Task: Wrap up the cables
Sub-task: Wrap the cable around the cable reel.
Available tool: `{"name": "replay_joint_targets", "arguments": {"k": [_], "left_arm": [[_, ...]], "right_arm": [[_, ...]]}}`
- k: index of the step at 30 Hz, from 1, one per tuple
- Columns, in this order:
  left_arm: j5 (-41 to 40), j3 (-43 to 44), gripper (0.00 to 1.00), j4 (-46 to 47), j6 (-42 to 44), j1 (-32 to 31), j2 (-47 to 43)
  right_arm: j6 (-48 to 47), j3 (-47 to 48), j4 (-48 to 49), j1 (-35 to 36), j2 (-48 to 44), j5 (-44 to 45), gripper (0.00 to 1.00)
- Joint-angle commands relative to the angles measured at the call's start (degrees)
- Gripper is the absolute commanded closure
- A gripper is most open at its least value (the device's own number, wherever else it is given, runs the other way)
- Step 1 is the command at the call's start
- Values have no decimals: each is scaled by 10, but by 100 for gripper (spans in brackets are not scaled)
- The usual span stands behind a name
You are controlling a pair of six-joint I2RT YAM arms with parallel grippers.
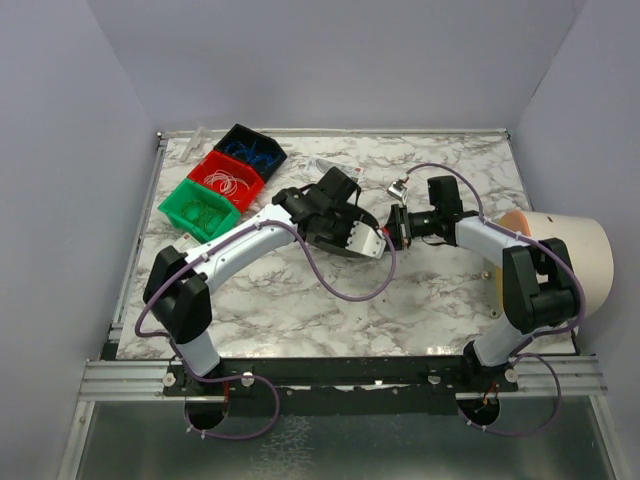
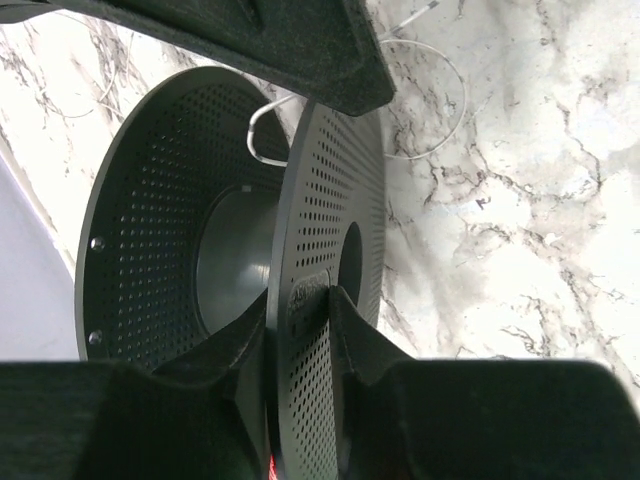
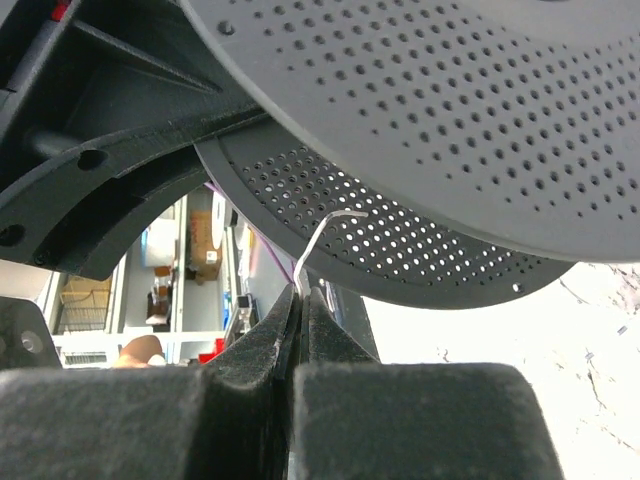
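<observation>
A big black perforated two-flanged spool (image 1: 350, 238) stands on edge at mid-table. My left gripper (image 1: 335, 212) is shut on its near flange (image 2: 325, 200), one finger on each face. The hub (image 2: 235, 255) between the flanges is bare, with no turns on it. The cable here is a thin white wire (image 2: 440, 95): it loops loosely on the marble and its bent end (image 2: 262, 115) reaches in between the flanges. My right gripper (image 1: 400, 226) is shut on that wire end (image 3: 318, 240) just below the spool's flange (image 3: 450, 100).
Black (image 1: 250, 148), red (image 1: 227, 180) and green (image 1: 198, 208) bins stand at the back left, with coiled cables in them. A clear bag (image 1: 335, 165) lies behind the spool. A large cream roll (image 1: 565, 250) sits at the right edge.
</observation>
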Motion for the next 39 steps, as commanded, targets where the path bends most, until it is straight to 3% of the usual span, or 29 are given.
{"name": "replay_joint_targets", "arguments": {"k": [1,14,26,39], "left_arm": [[-15,-16,77,4,-6,-3,-23],[-57,-89,100,46,-18,-25,-70],[-119,-102,100,106,-51,-46,-60],[-172,-114,100,154,-62,-55,-56]], "right_arm": [[-11,-2,-8,4,4,3,99],[-47,40,-65,4,-13,-9,100],[7,3,-2,4,-9,-13,100],[10,-1,0,6,-6,-17,99]]}}
